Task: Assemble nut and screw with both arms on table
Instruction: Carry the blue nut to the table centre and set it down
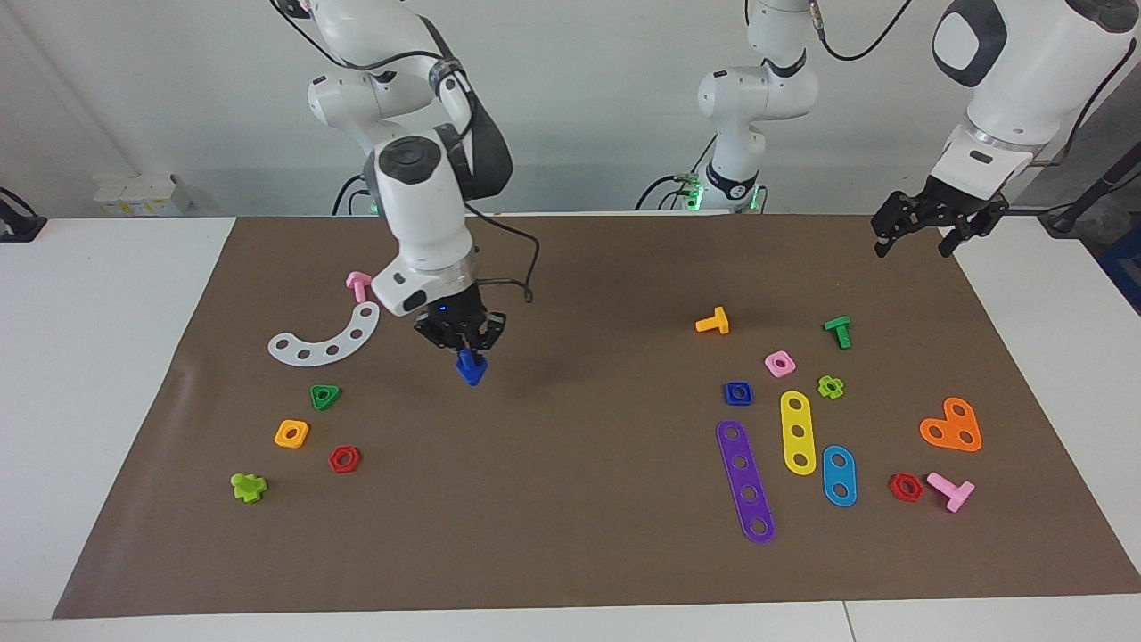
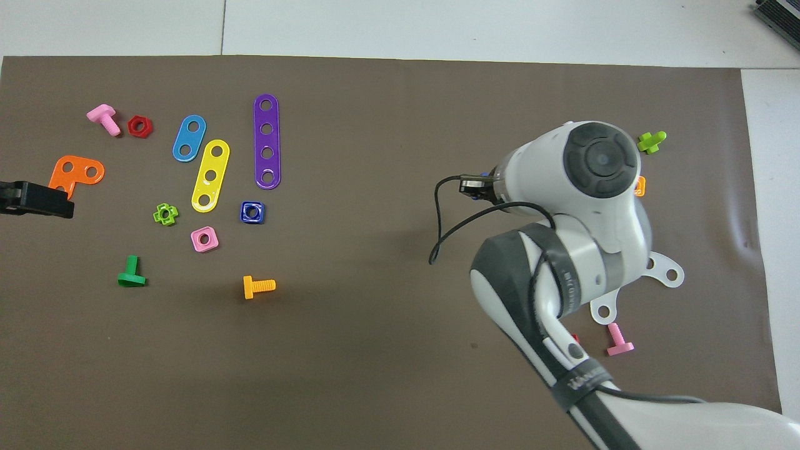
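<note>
Right gripper [image 1: 465,349] clamps the screw [image 1: 471,367] above the table [image 1: 579,553]; left gripper [image 1: 918,234], waiting, gapes empty.

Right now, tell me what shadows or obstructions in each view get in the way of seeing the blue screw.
Facing view: the screw hangs clearly in the right hand, with a soft, faint shadow on the mat beside it. Overhead view: the right arm covers the hand and the screw; lighting is even, with no glare on the mat.
</note>
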`<state>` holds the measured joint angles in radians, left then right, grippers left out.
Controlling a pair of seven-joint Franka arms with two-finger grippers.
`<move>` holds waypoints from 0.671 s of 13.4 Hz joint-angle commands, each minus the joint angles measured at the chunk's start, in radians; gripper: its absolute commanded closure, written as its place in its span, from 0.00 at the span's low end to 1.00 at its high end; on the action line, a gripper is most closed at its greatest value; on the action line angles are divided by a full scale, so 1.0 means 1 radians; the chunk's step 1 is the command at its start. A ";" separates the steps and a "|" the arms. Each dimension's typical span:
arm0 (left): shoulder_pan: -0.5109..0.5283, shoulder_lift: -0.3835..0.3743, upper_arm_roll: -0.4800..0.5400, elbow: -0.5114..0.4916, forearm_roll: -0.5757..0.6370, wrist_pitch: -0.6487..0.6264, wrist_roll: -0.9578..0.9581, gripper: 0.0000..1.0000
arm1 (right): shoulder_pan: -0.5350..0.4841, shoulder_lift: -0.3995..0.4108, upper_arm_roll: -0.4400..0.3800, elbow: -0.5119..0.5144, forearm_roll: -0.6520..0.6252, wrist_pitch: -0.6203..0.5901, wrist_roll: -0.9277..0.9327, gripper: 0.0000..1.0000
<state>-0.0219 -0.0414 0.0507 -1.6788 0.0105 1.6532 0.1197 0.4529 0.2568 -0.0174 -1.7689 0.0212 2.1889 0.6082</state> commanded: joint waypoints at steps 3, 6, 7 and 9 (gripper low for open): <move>-0.007 -0.023 0.004 -0.027 0.020 0.007 -0.011 0.00 | 0.119 0.145 -0.003 0.101 0.005 0.063 0.175 1.00; -0.007 -0.025 0.004 -0.027 0.020 0.007 -0.011 0.00 | 0.176 0.214 -0.003 0.106 0.002 0.135 0.245 1.00; -0.007 -0.025 0.004 -0.027 0.020 0.007 -0.011 0.00 | 0.196 0.232 -0.004 0.108 0.002 0.149 0.252 1.00; -0.007 -0.023 0.004 -0.027 0.020 0.007 -0.011 0.00 | 0.196 0.237 -0.006 0.097 -0.021 0.184 0.254 1.00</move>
<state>-0.0219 -0.0414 0.0507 -1.6788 0.0105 1.6532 0.1197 0.6507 0.4781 -0.0183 -1.6921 0.0181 2.3598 0.8439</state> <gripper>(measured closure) 0.000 0.819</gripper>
